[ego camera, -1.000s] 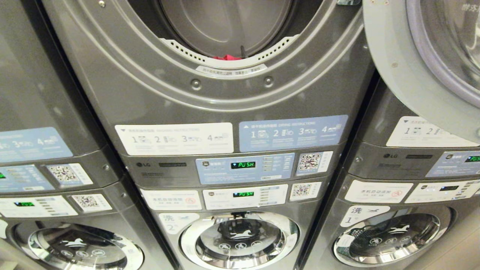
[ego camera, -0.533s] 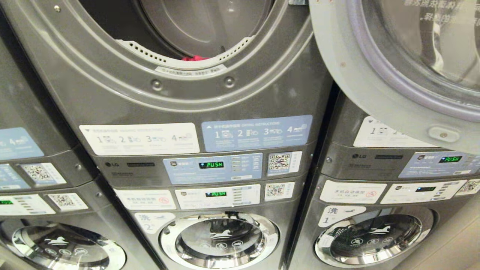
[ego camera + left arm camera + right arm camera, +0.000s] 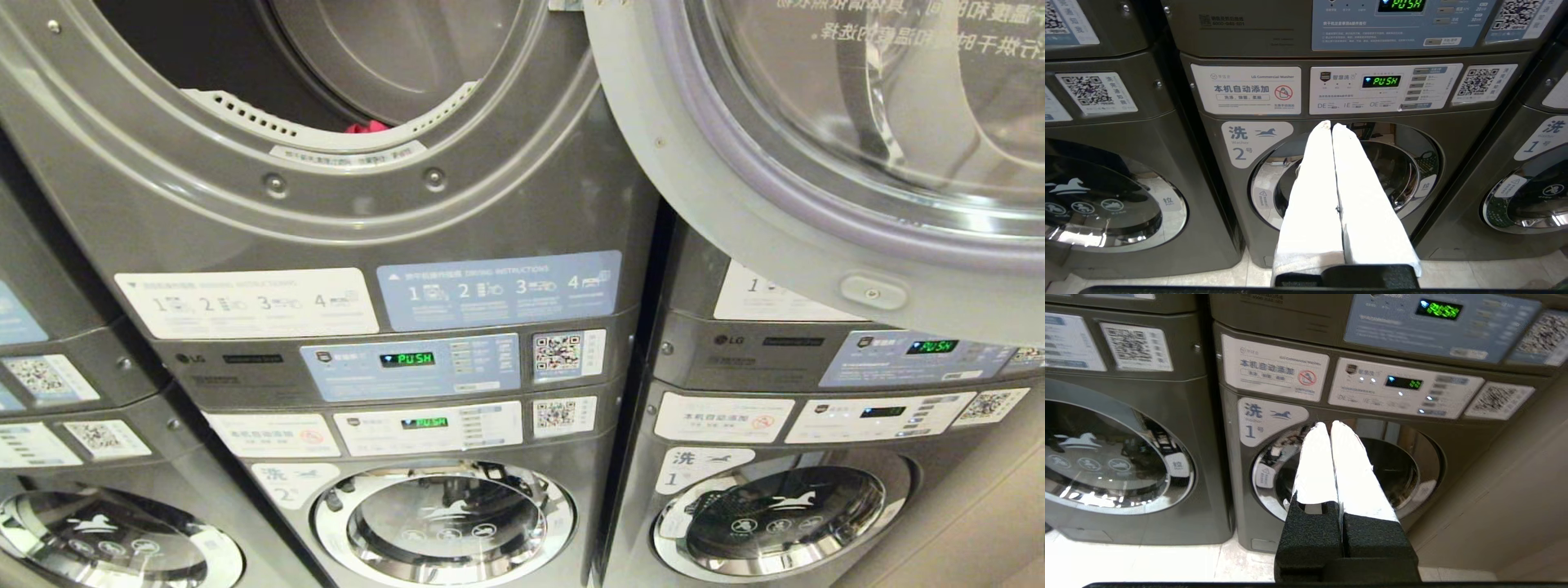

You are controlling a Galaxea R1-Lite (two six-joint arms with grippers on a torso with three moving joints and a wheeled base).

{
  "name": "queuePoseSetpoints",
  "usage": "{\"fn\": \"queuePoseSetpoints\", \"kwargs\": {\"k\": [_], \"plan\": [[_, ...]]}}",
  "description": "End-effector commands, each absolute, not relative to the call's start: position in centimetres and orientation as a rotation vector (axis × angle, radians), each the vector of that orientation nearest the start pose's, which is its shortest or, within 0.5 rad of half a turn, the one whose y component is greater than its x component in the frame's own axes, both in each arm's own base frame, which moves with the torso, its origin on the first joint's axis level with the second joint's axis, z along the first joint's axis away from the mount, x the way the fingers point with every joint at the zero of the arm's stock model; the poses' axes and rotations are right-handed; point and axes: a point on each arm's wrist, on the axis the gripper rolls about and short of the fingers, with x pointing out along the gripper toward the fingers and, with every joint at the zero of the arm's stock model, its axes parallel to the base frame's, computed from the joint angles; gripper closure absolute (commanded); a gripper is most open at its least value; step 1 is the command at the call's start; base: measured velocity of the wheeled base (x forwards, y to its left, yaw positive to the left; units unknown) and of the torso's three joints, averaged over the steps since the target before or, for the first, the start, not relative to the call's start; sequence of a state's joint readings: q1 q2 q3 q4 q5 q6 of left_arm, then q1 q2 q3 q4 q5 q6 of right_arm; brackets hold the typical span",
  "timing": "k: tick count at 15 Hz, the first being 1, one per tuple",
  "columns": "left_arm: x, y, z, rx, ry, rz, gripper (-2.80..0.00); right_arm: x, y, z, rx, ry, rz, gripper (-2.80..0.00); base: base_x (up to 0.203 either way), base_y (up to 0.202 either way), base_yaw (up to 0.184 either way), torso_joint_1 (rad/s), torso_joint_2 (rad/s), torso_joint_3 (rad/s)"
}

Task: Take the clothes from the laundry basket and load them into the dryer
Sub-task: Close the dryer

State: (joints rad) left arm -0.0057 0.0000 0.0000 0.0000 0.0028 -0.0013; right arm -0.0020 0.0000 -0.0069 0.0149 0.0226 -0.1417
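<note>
Red cloth in round steel drum; left gripper, right gripper white jaws pressed together

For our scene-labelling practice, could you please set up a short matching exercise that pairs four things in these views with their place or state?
Column one:
1. dryer door
2. red clothes
3. left gripper
4. washer number 2 door

Column two:
A. shut and empty, pointing at a washer front
B. swung open to the right of the drum opening
C. closed, below the control panels
D. only a small bit showing inside the drum, above its lower rim

Pairs: 1-B, 2-D, 3-A, 4-C
</note>
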Motion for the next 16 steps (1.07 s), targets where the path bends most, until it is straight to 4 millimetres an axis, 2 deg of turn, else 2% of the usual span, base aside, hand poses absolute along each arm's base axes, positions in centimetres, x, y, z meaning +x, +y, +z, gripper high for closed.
{"fn": "queuePoseSetpoints", "kwargs": {"k": [1, 3, 10, 13, 14, 16], "plan": [[-2.3, 0.0, 7.5, -0.002, 0.0, -0.002, 0.0, -2.3, 0.1, 7.6, -0.143, 0.008, 0.022, 0.0, 0.0, 0.0, 0.0, 0.0, 0.0, 0.0], [-2.3, 0.0, 7.5, -0.002, 0.0, -0.002, 0.0, -2.3, 0.1, 7.6, -0.143, 0.008, 0.022, 0.0, -0.033, 0.001, 0.001, 0.001, 0.0, 0.001], [-2.3, 0.0, 7.5, -0.002, 0.0, -0.002, 0.0, -2.3, 0.1, 7.6, -0.143, 0.006, 0.022, 0.0, -0.184, 0.0, 0.0, -0.003, 0.0, 0.006], [-2.3, 0.0, 7.5, -0.002, 0.0, -0.002, 0.0, -2.3, 0.1, 7.6, -0.129, 0.005, 0.021, 0.0, -0.028, 0.0, -0.001, -0.003, 0.0, 0.001], [-2.3, 0.0, 7.5, -0.002, 0.0, -0.002, 0.0, -2.4, 0.0, 7.9, -0.126, -0.006, 0.017, 0.0, 0.0, 0.0, 0.0, 0.0, 0.0, 0.0], [-2.3, 0.0, 7.5, -0.002, 0.0, -0.002, 0.0, -3.2, -0.1, 10.5, -0.128, -0.055, -0.04, 0.0, 0.0, 0.0, 0.0, 0.0, 0.0, 0.0]]}}
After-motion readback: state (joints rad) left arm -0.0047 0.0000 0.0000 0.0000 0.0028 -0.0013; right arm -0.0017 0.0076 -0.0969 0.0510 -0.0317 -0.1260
